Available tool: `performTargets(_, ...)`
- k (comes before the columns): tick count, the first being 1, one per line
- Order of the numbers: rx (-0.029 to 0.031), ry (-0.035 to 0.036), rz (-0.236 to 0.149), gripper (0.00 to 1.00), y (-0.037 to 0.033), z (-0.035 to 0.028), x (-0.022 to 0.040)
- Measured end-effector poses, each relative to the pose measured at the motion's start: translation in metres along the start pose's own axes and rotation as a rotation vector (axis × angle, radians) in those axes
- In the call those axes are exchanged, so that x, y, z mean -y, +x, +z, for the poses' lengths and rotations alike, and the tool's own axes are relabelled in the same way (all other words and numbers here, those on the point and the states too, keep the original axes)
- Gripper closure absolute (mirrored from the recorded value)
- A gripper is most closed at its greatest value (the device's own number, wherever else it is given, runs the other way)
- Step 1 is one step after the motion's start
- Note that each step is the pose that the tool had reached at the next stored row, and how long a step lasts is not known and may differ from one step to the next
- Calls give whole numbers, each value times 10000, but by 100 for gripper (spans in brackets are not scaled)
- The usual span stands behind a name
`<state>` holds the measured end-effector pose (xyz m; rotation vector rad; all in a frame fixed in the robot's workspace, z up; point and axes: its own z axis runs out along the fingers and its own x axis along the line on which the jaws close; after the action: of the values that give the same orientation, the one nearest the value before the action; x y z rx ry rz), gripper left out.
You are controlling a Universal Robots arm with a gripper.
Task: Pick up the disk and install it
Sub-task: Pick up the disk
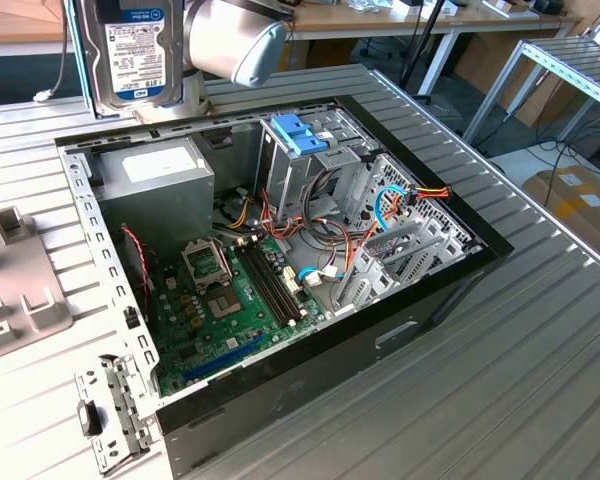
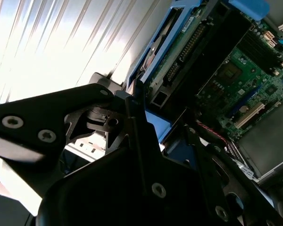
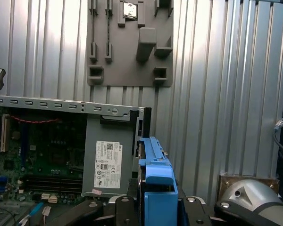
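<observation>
Exterior view shows the disk [image 1: 130,50] held upright in the air, label facing the camera, beyond the far edge of the open computer case [image 1: 280,400]. It sits toward the exterior view's left, just beside the arm's grey joint [image 1: 235,40]. In the first wrist view its light-blue carrier rail [image 3: 155,169] stands between the black fingers [image 3: 125,212] of the gripper [image 3: 155,209], which seems pinched onto the disk, though the contact is shadowed. The power-supply box [image 1: 155,175] is the case part nearest the disk.
</observation>
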<state>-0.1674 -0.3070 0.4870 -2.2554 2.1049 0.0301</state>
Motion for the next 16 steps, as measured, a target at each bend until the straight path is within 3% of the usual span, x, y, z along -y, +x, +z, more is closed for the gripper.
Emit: performTargets(16, 0, 0, 0, 63, 100, 4, 82)
